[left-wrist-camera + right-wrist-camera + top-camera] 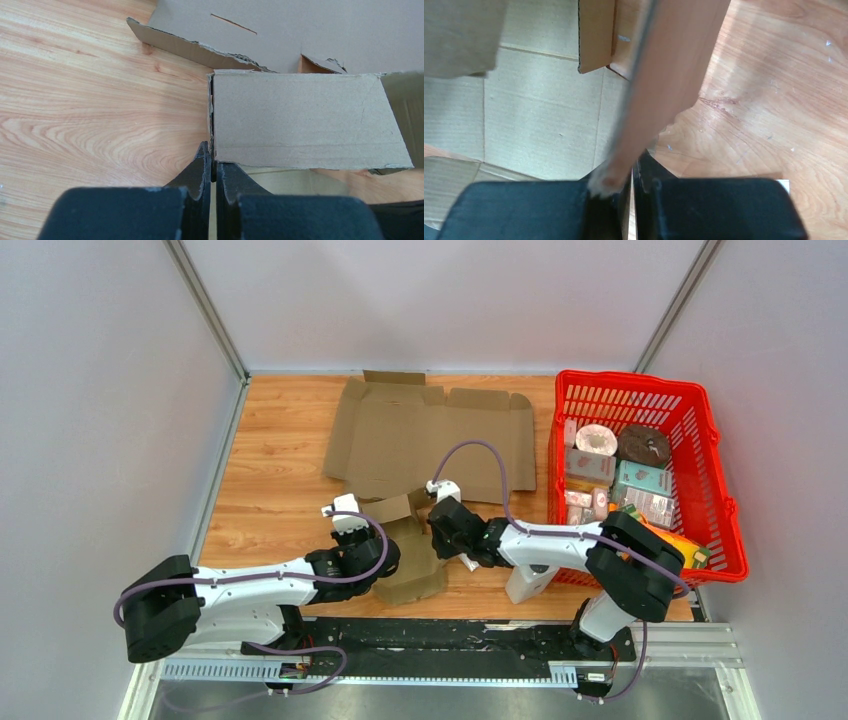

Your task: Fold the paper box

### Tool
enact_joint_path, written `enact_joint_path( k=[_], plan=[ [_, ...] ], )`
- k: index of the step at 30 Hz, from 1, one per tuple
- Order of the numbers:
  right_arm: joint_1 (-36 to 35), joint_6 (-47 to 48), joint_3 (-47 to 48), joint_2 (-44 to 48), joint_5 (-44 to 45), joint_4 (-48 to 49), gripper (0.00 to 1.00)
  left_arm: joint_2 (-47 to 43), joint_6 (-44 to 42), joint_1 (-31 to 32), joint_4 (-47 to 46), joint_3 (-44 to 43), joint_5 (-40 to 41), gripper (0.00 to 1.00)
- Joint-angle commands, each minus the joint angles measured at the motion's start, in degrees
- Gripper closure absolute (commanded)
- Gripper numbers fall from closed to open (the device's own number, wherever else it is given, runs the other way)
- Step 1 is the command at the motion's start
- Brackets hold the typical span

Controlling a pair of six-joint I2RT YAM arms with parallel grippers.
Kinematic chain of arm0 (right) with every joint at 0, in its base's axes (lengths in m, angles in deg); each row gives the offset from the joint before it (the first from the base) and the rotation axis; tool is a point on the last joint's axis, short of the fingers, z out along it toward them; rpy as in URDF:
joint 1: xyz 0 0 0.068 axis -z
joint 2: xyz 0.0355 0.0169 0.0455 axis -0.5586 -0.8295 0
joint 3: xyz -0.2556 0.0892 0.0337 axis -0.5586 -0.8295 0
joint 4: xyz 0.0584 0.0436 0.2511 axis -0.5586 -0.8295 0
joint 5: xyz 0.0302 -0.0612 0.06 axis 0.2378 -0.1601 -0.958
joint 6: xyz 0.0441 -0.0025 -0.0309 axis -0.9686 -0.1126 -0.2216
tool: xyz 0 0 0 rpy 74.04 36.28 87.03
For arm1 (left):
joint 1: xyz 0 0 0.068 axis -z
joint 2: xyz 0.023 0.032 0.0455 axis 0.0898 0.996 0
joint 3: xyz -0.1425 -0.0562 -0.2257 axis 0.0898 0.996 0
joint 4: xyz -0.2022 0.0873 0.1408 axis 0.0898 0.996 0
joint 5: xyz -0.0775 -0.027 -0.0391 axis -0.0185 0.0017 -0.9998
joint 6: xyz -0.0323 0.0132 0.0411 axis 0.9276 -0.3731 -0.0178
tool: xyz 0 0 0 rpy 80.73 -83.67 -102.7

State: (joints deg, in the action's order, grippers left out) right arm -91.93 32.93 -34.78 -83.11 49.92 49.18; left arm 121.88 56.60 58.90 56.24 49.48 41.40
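The paper box [430, 440] is brown cardboard lying mostly flat on the wooden table, with its near part [412, 560] raised between the two arms. My left gripper [388, 530] is shut on the thin edge of an upright panel [300, 120], and its fingertips [213, 172] pinch that edge. My right gripper [428, 518] is shut behind a raised flap [664, 75] that looks blurred. The flap's lower end runs down in front of the left finger.
A red plastic basket [722, 490] with several packaged goods stands at the right, close to the right arm's elbow. Grey walls enclose the table on three sides. Bare wood [275, 470] lies left of the cardboard.
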Motion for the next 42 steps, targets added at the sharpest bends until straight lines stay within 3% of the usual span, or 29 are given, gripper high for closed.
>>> enact_joint_path(
  k=[1, 6, 10, 17, 25, 31, 36, 42],
  plan=[
    [-0.30, -1.53, -1.91, -1.47, 2.28, 3.06, 0.92, 0.61, 0.04, 0.20, 1.29, -1.08, -1.46, 1.00],
    [-0.64, -2.59, -2.09, -3.42, 1.94, 3.23, 0.94, 0.26, 0.21, 0.20, 1.64, -0.91, -1.37, 1.00],
    [-1.26, -2.06, -2.00, 3.15, 1.14, 0.79, 0.90, 0.17, 0.21, 0.11, 1.47, -0.82, -1.37, 1.00],
    [-1.26, 0.22, -0.77, 16.60, -0.09, -6.95, 0.62, 1.31, 0.12, 0.20, 2.26, -1.87, -1.37, 1.00],
    [2.77, 7.06, 1.69, 26.82, 3.95, -13.99, 0.50, 0.96, 0.21, 0.37, 2.35, -1.79, -1.28, 1.00],
    [10.42, 10.68, 3.09, 20.17, 3.08, -11.98, 0.51, 0.87, 0.04, 0.46, 2.17, -1.79, -1.29, 1.00],
    [9.73, 12.79, 4.85, 11.89, -0.86, -4.96, 0.53, 0.79, -0.05, 0.46, 2.17, -1.70, -1.37, 1.00],
    [4.19, 13.15, 10.29, 5.13, -0.70, -4.32, 0.54, 0.61, 0.04, 0.46, 2.00, -1.52, -1.20, 1.00]
  ],
)
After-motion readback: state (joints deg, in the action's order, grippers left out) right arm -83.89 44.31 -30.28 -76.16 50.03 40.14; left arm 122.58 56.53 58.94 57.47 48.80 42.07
